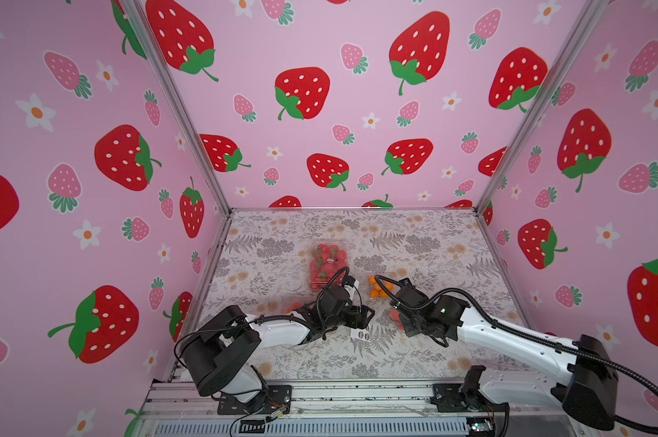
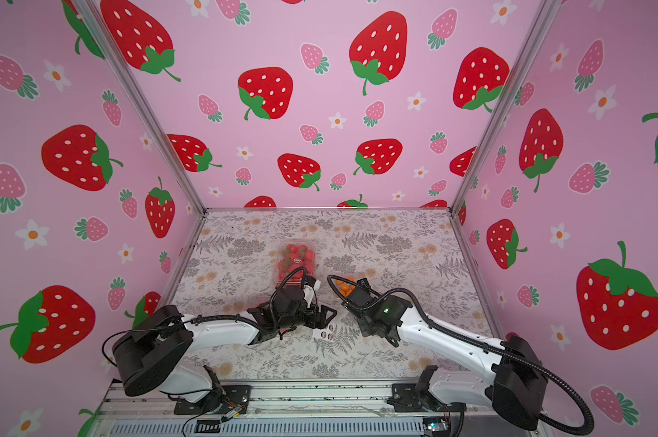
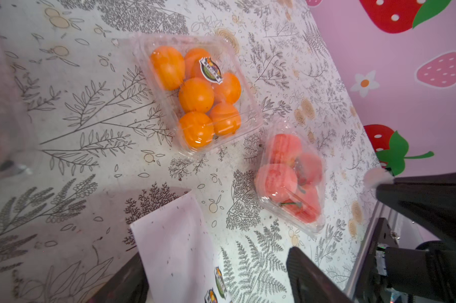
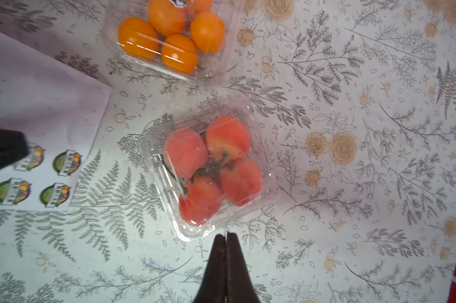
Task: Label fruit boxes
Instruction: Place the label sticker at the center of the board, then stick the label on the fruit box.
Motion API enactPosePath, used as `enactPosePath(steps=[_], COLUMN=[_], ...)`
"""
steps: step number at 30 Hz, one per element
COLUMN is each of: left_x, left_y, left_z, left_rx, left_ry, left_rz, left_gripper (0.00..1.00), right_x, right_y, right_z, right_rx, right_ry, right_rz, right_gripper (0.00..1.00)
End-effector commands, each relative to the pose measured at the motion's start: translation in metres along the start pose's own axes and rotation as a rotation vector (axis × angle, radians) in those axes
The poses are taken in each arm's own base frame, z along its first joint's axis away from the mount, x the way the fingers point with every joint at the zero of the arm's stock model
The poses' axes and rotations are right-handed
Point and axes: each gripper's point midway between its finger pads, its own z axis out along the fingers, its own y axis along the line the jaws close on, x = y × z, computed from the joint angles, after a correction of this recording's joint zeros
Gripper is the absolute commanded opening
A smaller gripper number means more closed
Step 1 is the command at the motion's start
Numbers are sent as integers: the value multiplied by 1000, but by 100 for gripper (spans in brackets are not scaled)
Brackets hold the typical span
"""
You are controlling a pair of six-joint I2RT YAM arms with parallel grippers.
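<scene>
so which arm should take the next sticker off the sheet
Left, probably: the left gripper hangs open right over the white sheet of round stickers. The right gripper is shut, its tip at the rim of the small clear plastic punnet of peach-pink fruit, which shows no sticker.

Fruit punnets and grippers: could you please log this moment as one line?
left gripper open over sticker sheet | right gripper shut at unlabelled small pink-fruit punnet rim | orange punnet labelled
</scene>
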Motion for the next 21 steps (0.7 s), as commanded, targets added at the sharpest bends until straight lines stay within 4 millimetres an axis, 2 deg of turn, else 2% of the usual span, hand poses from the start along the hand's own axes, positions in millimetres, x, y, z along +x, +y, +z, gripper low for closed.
enactPosePath(steps=[1, 6, 11, 16, 21], left_x=[-6, -12, -18, -18, -15], left_y=[0, -3, -8, -23, -26], left_z=[-6, -17, -31, -38, -42], left_rx=[-15, -20, -1, 79, 107], left_ry=[-29, -52, -92, -97, -95], left_rz=[20, 39, 58, 78, 85], left_gripper=[100, 99, 99, 99, 99], right_x=[7, 6, 2, 1, 1], right_y=[-8, -4, 4, 18, 28], right_z=[1, 16, 22, 35, 44], right_rx=[10, -21, -54, -117, -162], right_ry=[68, 122, 138, 175, 202], right_rz=[-1, 7, 7, 1, 2], right_gripper=[0, 0, 0, 0, 0])
